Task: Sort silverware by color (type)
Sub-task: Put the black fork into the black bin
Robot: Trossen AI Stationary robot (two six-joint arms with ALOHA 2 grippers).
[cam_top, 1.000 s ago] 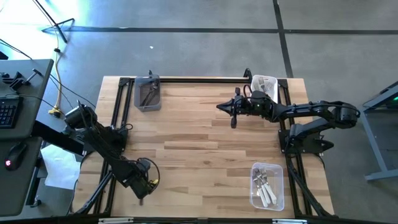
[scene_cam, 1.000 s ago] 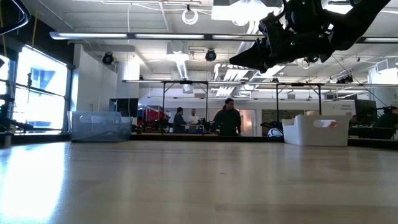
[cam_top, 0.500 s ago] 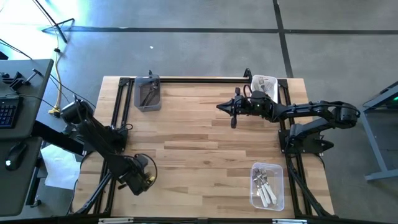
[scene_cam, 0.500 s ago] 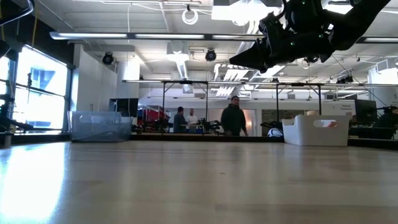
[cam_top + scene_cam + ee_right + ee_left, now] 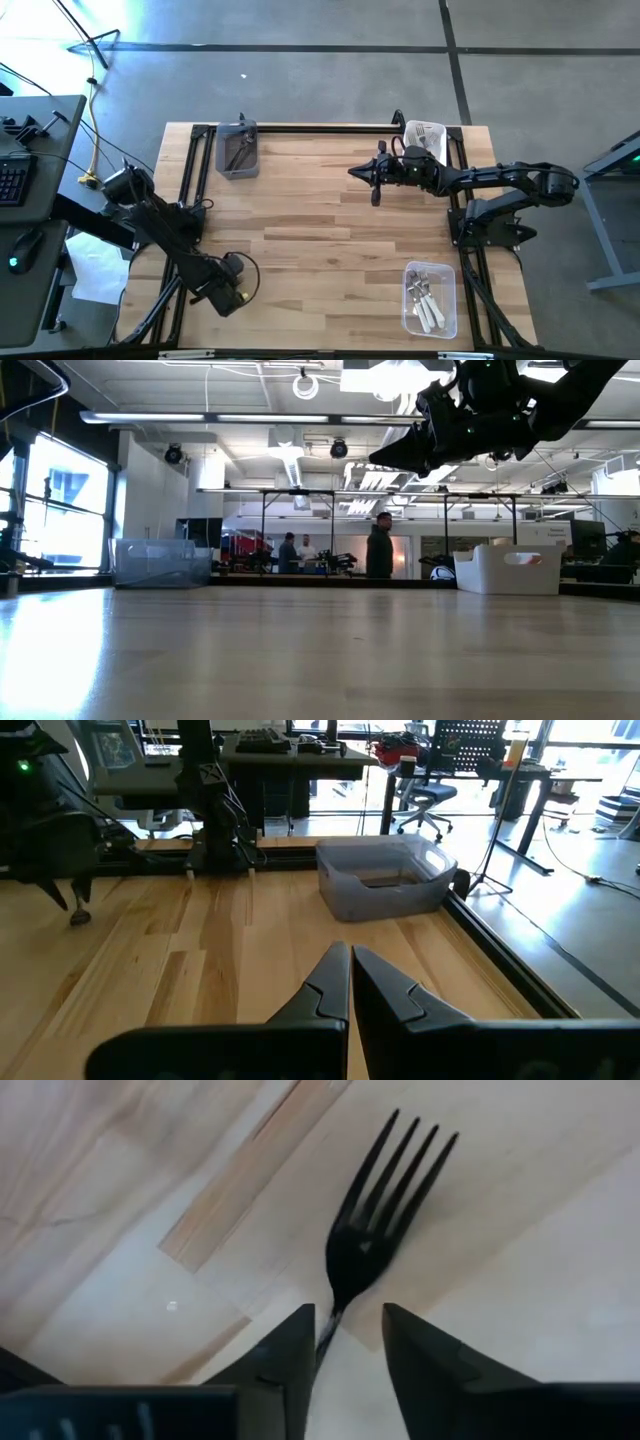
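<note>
A black fork (image 5: 378,1210) lies in the left wrist view with its tines pointing away from my left gripper (image 5: 345,1312). That gripper is open, with one finger on each side of the fork's thin handle. In the high view my left gripper (image 5: 238,292) is low over the table's near left part, and the fork is too small to make out there. My right gripper (image 5: 358,172) is shut and empty. It hangs well above the far middle of the table, with its fingers (image 5: 350,975) closed together. My left gripper stands astride the black fork's handle (image 5: 325,1342), just behind the head, with its fingers running along the handle. The handle passes close by one finger (image 5: 300,1345). I cannot tell whether it touches.
A grey bin (image 5: 237,150) with dark forks stands at the far left. A white bin (image 5: 425,135) is at the far right, and a clear bin (image 5: 430,298) with white-handled forks at the near right. Bare wood lies between them. People (image 5: 380,550) walk in the room beyond.
My left gripper moved a little toward the table's left edge, then back toward the right, staying low. My right arm kept still. A person in the room behind walked toward the right.
</note>
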